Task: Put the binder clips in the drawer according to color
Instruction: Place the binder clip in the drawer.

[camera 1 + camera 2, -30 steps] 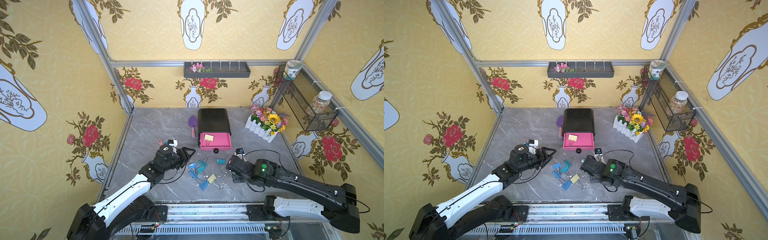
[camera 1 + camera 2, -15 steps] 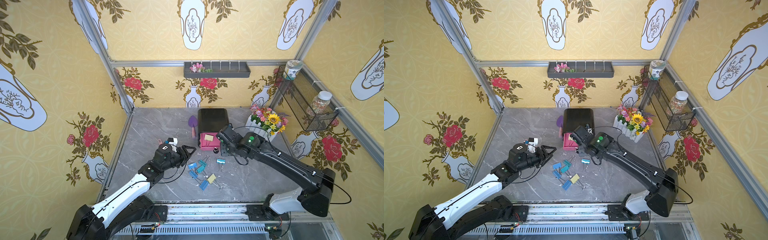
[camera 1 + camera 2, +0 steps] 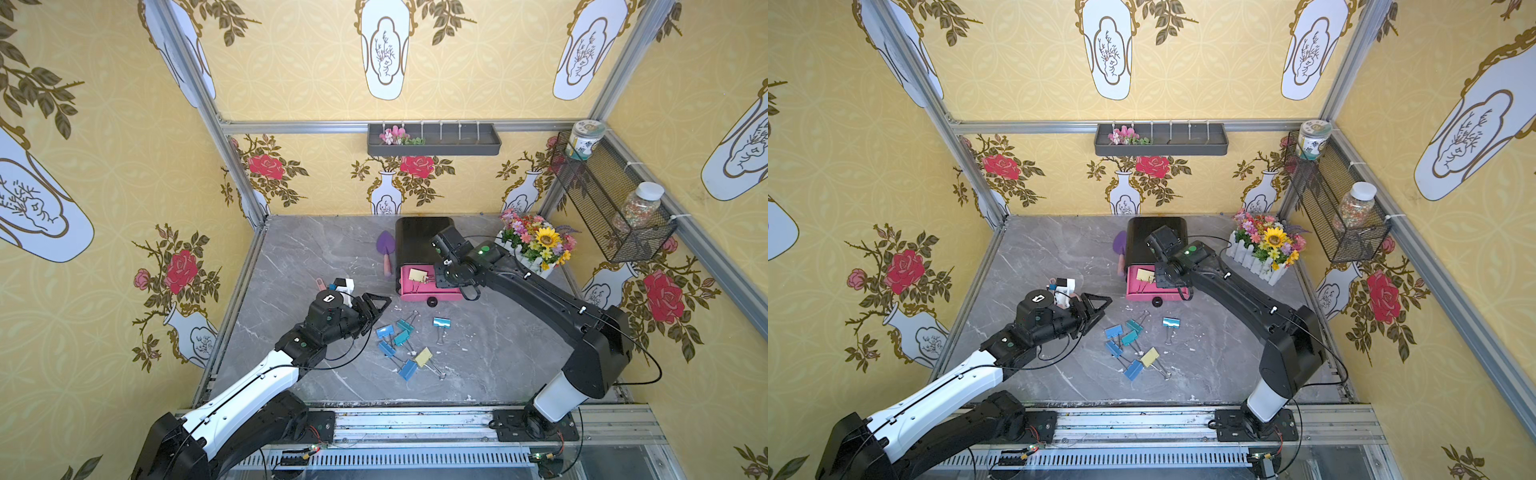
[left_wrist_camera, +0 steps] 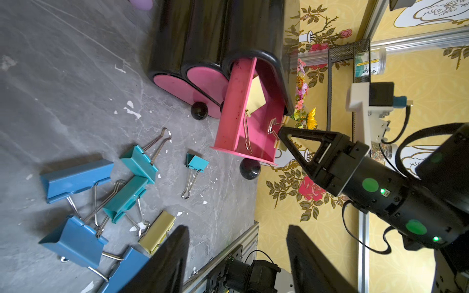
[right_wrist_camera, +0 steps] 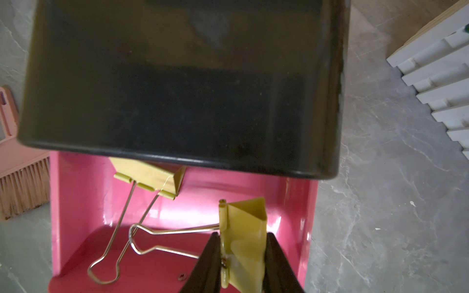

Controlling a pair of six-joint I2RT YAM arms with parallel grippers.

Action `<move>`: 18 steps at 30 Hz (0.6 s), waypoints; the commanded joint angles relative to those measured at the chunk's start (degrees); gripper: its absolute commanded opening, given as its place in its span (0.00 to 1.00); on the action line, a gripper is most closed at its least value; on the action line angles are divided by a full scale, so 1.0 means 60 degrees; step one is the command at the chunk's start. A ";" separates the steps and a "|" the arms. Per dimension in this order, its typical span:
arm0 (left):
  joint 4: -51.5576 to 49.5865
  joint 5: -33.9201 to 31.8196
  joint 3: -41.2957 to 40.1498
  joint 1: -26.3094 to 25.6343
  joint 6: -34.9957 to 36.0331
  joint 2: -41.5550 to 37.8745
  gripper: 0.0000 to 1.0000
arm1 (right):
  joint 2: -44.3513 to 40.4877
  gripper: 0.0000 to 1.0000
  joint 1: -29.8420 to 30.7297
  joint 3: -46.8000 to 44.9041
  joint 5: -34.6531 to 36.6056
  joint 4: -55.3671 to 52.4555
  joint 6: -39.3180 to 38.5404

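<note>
While the right pincer [image 5: 242, 237] is clamped on a pale yellow binder clip [image 5: 247, 220], pinching its folded body from both sides, that clip hangs inside the outline of the pulled-out top drawer [image 5: 81, 203], wire handles stretched sideways over the pink floor; whether it touches the floor cannot be told. Entry two: second yellow clip [image 5: 149, 175], lying in the same drawer at its inner end, by the front lip of the cabinet [image 5: 177, 76], handles pointing toward the drawer front; seen in both top views as well. Entry three: cabinet, black, rounded, standing near the back of the grey marble worktop [image 3: 311, 270]; three stacked pink drawers, the two lower drawers [image 4: 175, 87] pushed in, round black knobs on the fronts. Entry four: loose stock on the worktop in front of the cabinet, seven pieces: three blue clips [image 3: 385, 331], two teal clips [image 3: 405, 325] and one yellow worktop clip [image 3: 424, 356] in a tangle with handles crossing, plus a lone teal clip [image 3: 441, 323] near them, apart from the tangle, on the right arm's side. Entry five: left pincer [image 3: 380, 303], jaws spread and empty, hanging above the worktop just beside the tangle. Sundries: pink hand brush [image 5: 22, 182] on the worktop beside the cabinet; flower planter [image 3: 534, 249] with white picket front, near the cabinet's other side; wire wall basket [image 3: 602, 199] holding two jars.
</note>
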 commanded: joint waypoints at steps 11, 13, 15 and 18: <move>0.0332 0.0127 -0.0148 0.0004 -0.0008 0.0038 0.67 | 0.0526 0.31 -0.0216 0.0699 0.0114 0.0331 -0.0271; 0.0320 0.0129 -0.0155 0.0004 -0.0007 0.0010 0.67 | 0.0577 0.35 -0.0216 0.0722 0.0138 0.0327 -0.0260; 0.0294 0.0100 -0.0169 0.0004 0.0006 -0.0033 0.67 | 0.0558 0.37 -0.0216 0.0718 0.0152 0.0334 -0.0213; 0.0247 0.0072 -0.0184 0.0004 0.0004 -0.0101 0.67 | 0.0472 0.42 -0.0215 0.0645 0.0176 0.0384 -0.0169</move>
